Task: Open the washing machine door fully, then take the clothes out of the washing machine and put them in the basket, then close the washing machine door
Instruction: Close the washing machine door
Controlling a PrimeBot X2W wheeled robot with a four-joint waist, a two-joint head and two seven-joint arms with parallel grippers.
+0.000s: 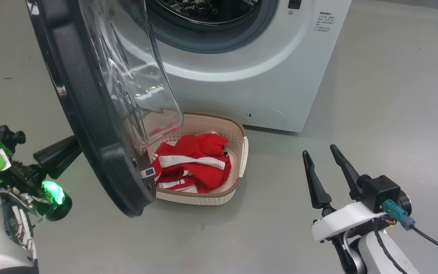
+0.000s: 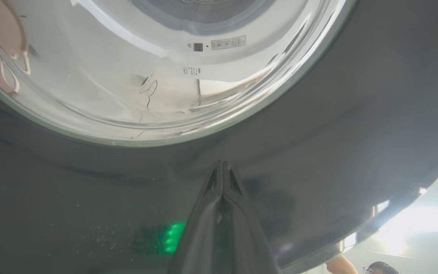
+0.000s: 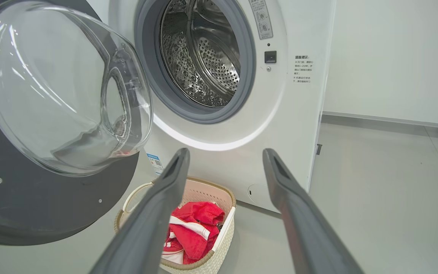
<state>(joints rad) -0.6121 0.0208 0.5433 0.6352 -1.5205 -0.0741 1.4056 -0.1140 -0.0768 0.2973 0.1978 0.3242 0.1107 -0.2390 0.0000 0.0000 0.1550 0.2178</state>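
The washing machine door [image 1: 89, 114] stands open, its black rim and clear glass bowl [image 3: 59, 91] swung out over the basket. My left gripper [image 2: 222, 164] is shut, fingertips pressed against the door's glossy outer rim [image 2: 318, 133]; in the head view its dark fingers [image 1: 57, 156] disappear behind the door's edge. The red and white clothes [image 1: 192, 163] lie in the cream basket [image 1: 242, 152] on the floor before the washing machine [image 1: 261, 76]. The steel drum [image 3: 203, 57] looks bare. My right gripper [image 1: 322, 153] hangs open to the right of the basket, holding nothing.
Grey floor [image 1: 394, 95] stretches to the right of the washer. A white wall [image 3: 394, 57] stands behind it. A person's head and hand [image 2: 356, 266] show at the bottom right of the left wrist view, beyond the door's edge.
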